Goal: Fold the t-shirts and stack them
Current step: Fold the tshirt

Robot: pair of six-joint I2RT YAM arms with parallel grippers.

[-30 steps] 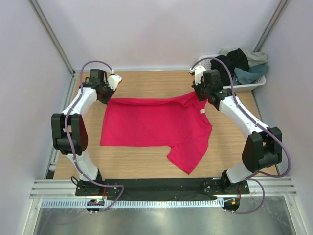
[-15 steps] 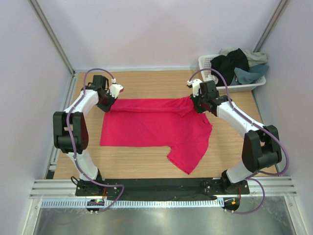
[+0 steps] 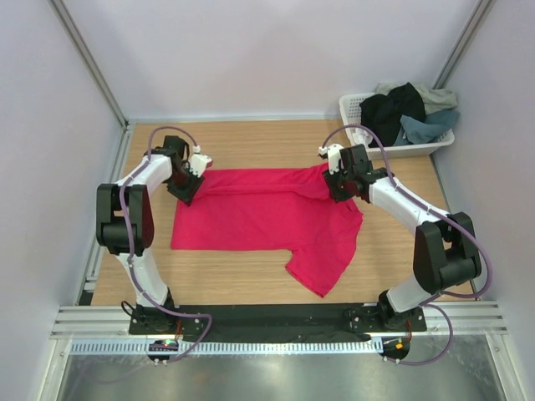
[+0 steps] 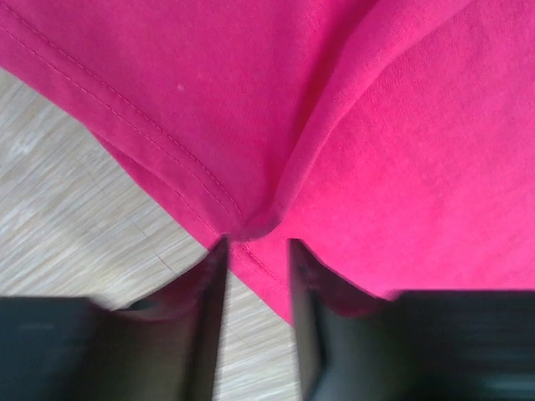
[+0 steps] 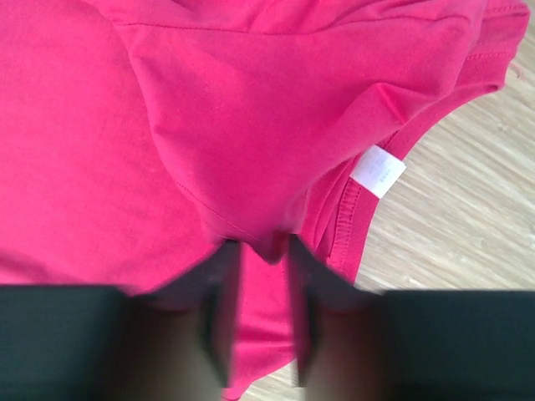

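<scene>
Task item: crimson-pink t-shirt (image 3: 267,213), lying spread across the middle of the bench (image 3: 251,142), with one sleeve trailing toward my bases. Its far edge looks doubled over near the collar end.
Left gripper (image 4: 255,242): down at the shirt's far-left corner, jaws standing a little apart. A pucker of the stitched hem (image 4: 125,125) sits at the tips; I judge it loose, not clamped.
Right gripper (image 5: 259,242): at the far-right end, beside the white label (image 5: 378,171). The jaws are likewise parted a little, with a fold of cloth lying in the gap, seemingly unsqueezed.
Handling: thin, limp, light knit with no stiffness. It should sag and crease when lifted and drag on the wood rather than glide. Not fragile.
Hold points: hem and collar seams, where the cloth is doubled, with two corners taken together to keep the panel taut.
Surroundings: white lattice basket (image 3: 355,104) at the far-right corner, heaped with other shirts (image 3: 405,104) in black, slate-blue and pale grey-green. It stands close to the crimson one.
Obstructions: nothing rests on the cloth. The trailing sleeve may bunch under a fold.
</scene>
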